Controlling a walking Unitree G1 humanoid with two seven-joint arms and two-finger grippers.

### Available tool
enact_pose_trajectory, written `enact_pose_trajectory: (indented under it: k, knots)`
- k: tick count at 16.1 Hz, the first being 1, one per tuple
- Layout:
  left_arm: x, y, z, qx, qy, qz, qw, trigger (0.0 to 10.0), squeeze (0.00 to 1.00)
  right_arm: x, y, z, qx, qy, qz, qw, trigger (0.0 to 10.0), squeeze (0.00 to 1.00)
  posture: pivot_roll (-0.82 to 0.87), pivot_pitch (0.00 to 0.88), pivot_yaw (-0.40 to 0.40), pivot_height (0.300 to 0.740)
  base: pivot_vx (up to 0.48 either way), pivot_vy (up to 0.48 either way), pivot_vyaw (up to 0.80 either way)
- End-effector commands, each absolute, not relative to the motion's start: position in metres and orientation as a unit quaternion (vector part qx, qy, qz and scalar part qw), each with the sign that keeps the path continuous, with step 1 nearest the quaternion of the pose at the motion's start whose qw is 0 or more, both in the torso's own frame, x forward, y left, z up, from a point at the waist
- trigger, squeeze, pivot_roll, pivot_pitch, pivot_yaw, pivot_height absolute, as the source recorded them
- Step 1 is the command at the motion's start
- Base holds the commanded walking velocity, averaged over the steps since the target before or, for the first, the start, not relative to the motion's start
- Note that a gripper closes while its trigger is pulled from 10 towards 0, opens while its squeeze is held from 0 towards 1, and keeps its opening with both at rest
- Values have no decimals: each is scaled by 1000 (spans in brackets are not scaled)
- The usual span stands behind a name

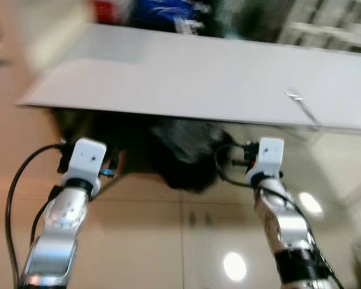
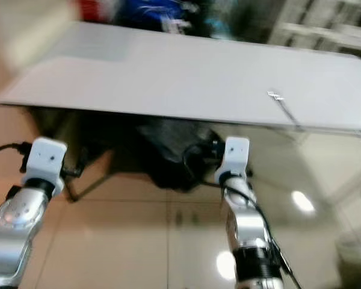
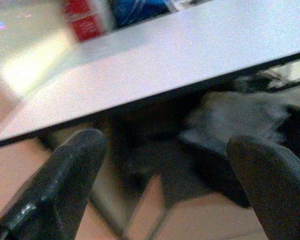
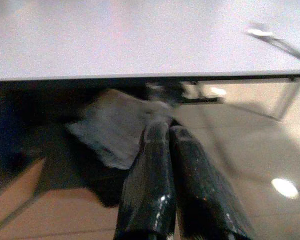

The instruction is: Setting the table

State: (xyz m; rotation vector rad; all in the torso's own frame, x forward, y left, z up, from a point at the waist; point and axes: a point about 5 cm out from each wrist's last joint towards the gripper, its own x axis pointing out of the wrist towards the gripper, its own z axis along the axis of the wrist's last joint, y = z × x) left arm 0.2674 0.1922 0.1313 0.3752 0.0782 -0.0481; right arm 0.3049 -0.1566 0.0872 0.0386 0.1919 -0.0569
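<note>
1. The floor (image 1: 168,241) was glossy beige tile, with ceiling lights glaring off it in bright spots; the head views were blurred.

2. The table (image 1: 186,72) was a broad pale grey slab that ran across the upper half of the head views, its near edge just ahead of both arms. Its top was mostly bare.

3. Under the table sat a dark, lumpy heap, something like a black bag (image 1: 180,153), in deep shadow. From the wrists it looked grey and crumpled, and I couldn't tell what it was.

4. Beyond the far edge stood blurred clutter: a red thing (image 1: 108,9) and a blue thing (image 1: 168,12), with pale shelving (image 1: 331,27) off to the right.

5. The left arm was raised in front of the table edge, with a black cable looping off it. The left gripper (image 3: 175,180) pointed at the space under the tabletop, its two black fingers (image 3: 65,175) well apart with nothing between them.

6. The right arm was up too, below the table edge. The right gripper (image 4: 169,150) had its fingers pressed together side by side, holding nothing, and aimed at the dark heap.

7. Smallest of all, a thin silvery utensil (image 1: 302,105), maybe a fork, lay on the right part of the tabletop, near the front edge and well clear of both grippers. It was too blurred to name for sure.
</note>
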Motion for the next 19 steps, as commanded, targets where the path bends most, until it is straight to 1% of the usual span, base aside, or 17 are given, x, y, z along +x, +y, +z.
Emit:
enact_pose_trajectory:
  k: [1,2,5,10,19]
  knots:
    - [265,191,134,190,35,-26,981,10000,0,307,-158,89,28,94,-30,995,10000,0,31,0,-79,740,0,480,-800]
    - [264,190,134,190,35,-26,981,10000,0,307,-157,89,28,93,-29,995,10000,0,33,0,-83,740,0,480,-800]
    - [264,191,134,189,34,-21,981,10000,0,311,-148,94,24,81,-6,996,10000,0,21,0,-85,740,0,480,0]
    - [269,182,135,195,30,-34,980,10000,0,311,-149,96,28,74,-6,997,10000,0,23,0,-79,740,0,480,0]
    - [276,183,139,197,22,-33,980,10000,0,317,-145,101,35,59,-7,998,10000,0,22,0,-64,740,0,480,0]
